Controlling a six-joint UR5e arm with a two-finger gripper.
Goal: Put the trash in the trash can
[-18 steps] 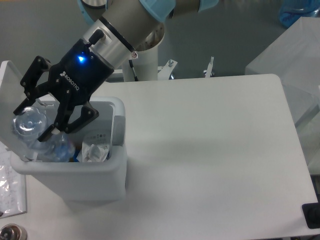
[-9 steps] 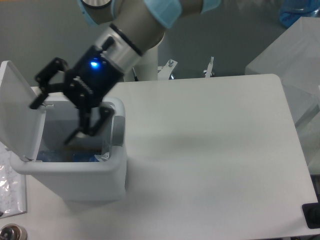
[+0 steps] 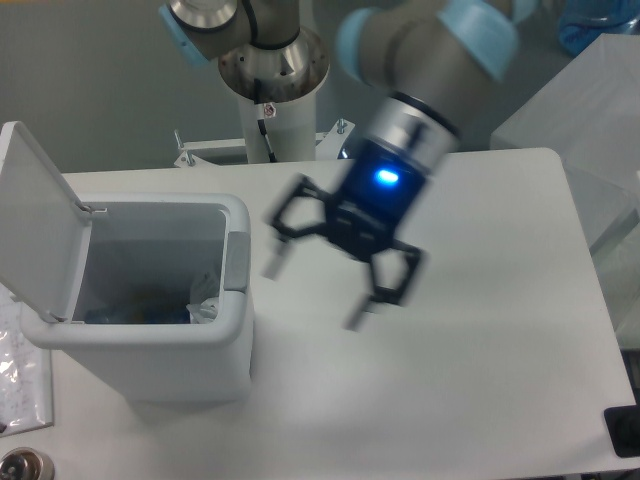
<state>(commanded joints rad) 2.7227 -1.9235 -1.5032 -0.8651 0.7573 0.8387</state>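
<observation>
Nearest the camera stands the trash can, its white front wall bare, its grey latch tab on the right rim and its flip lid swung up on the left. Down inside it, against the front wall, lies the trash: a blue patch of the bottle low on the floor and a pale crumple of the wrapper tucked in the right corner, just below the latch tab. Both sit wholly within the can; I cannot make out the bottle's long axis from the little that shows.

Beyond and to the right of the can, over the bare table, hangs the gripper, blurred with motion. Its fingers are spread wide with nothing between them. The trash lies to the left of the fingers and lower, past the can's right rim.

Half a second ago the gripper stood over the can's mouth, already spread; a second ago it gripped the bottle there. Now it has swung clear to the right of the can. By my reading the task is done.
</observation>
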